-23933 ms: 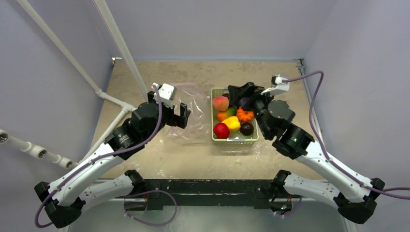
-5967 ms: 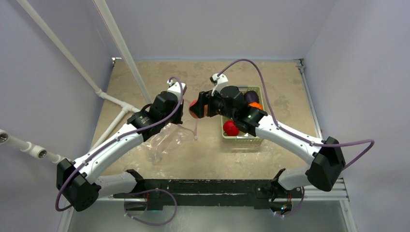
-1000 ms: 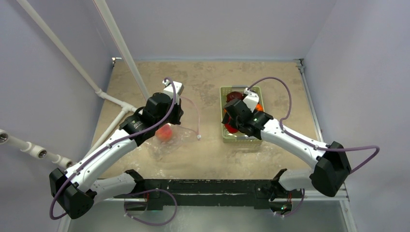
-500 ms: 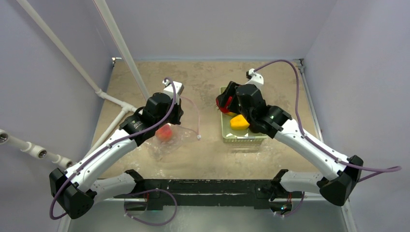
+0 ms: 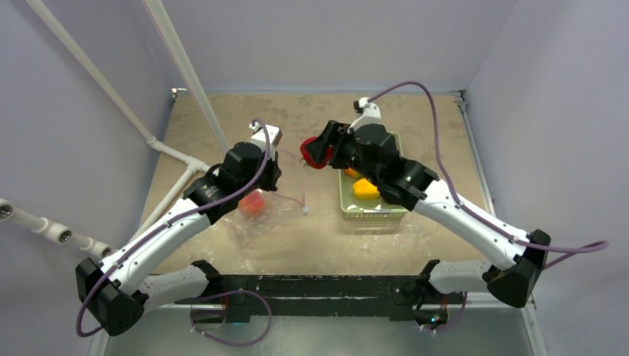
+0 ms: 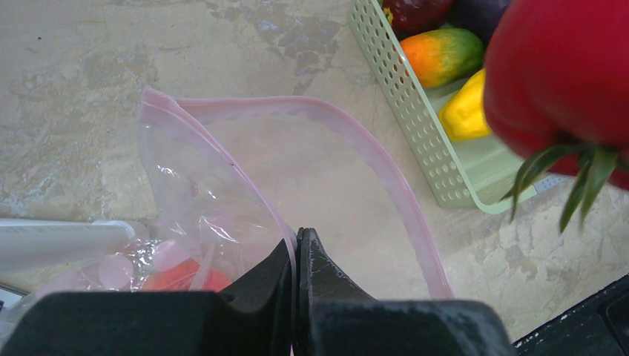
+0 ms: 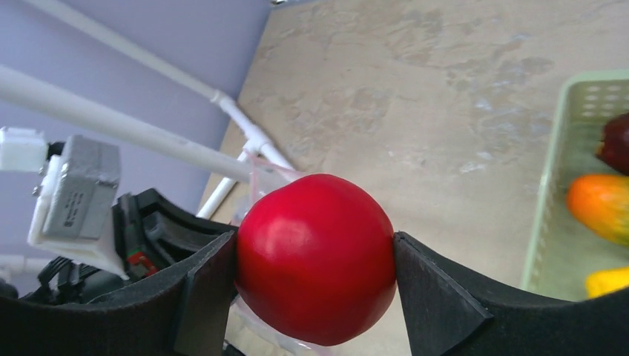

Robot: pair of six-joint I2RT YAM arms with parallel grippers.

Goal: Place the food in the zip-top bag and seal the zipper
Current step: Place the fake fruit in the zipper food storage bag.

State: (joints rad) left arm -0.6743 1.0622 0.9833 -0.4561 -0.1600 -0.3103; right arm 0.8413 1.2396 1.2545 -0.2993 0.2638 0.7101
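Lavender walls box in a mottled beige table (image 5: 415, 119) where two robot arms work over a bag-filling job. At left, the left gripper (image 6: 299, 239) is pinched tight on the rim of the zip-top bag (image 6: 334, 178), holding one side up so the mouth gapes toward the right. The pink zipper (image 6: 245, 105) loops around that opening, and the rest of the bag lies crumpled on the table. One peach (image 5: 254, 204) sits inside the bag, toward its near end. At right, the right gripper (image 7: 315, 276), jaws spread wide, is clamped on a red tomato (image 7: 315, 248), one finger against each side. It holds the tomato in the air between the bag's mouth and the pale green basket (image 5: 374, 214). Green leaves hang from the tomato in the left wrist view. A yellow pepper (image 5: 365, 188), an orange-and-green fruit (image 6: 441, 55) and a dark fruit (image 6: 415, 11) lie in the basket, which stands just right of the bag. White pipes (image 5: 185, 70) run up the left wall.
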